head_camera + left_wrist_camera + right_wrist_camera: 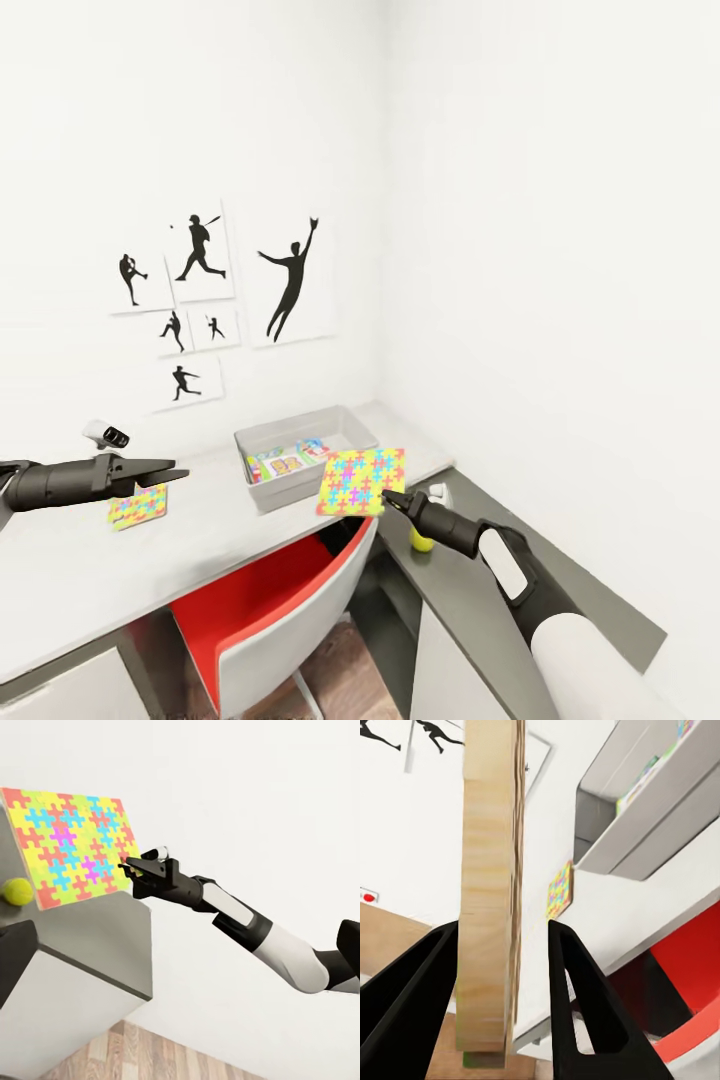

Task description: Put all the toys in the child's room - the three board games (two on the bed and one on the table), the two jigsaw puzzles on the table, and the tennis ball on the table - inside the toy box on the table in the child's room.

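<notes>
My right gripper is shut on the edge of a bright jigsaw puzzle and holds it in the air just in front of the toy box's near right corner. Edge-on, this puzzle looks like a wooden slab between the fingers. The grey toy box sits on the white table with board games lying inside. A second jigsaw puzzle lies flat on the table under my left gripper, which hovers open and empty. The tennis ball rests on the lower grey counter by my right wrist.
A red-and-white chair is tucked under the white table. A grey counter runs along the right wall. The small white device seen at the back left of the table is my left wrist camera. Sports-silhouette pictures hang above.
</notes>
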You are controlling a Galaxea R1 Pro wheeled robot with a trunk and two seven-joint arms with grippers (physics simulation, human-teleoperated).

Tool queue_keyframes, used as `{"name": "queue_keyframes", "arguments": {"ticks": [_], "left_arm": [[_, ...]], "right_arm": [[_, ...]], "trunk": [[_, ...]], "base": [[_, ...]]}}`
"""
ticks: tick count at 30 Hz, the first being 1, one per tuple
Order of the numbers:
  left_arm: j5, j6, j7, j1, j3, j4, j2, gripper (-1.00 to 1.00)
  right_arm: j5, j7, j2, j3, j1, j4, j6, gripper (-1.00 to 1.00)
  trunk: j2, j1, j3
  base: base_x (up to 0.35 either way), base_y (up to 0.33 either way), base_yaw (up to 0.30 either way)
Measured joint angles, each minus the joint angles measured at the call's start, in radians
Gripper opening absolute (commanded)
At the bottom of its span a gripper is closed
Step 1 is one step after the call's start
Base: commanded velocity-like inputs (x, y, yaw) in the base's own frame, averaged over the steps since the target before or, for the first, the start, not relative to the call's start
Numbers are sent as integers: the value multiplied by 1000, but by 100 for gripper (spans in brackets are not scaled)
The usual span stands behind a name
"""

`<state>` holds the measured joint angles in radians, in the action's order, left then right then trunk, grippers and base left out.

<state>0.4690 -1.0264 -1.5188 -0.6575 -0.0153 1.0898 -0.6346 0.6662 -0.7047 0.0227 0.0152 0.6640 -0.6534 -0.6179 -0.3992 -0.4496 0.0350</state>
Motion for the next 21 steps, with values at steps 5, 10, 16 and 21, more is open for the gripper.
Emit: {"name": "queue_keyframes", "arguments": {"ticks": [5,10,16,21], "left_arm": [[0,2,0,1,-1,0,2,100],[0,9,-1,1,0,-4,4,100],[0,13,-3,1,1,-35,2,100],[0,17,-3,1,1,-40,2,100]], "right_arm": [[0,-1,0,1,0,0,-1,-100],[2,-2,0,1,0,-4,-1,-100],[1,-14,-1,1,-13,-59,-1,-100],[1,-15,-1,1,-19,-70,-1,-100]], "trunk": [[0,0,0],[0,0,0],[0,0,-1],[0,0,-9]], "base": [[6,0,281],[1,0,206],[0,47,28],[0,106,2]]}}
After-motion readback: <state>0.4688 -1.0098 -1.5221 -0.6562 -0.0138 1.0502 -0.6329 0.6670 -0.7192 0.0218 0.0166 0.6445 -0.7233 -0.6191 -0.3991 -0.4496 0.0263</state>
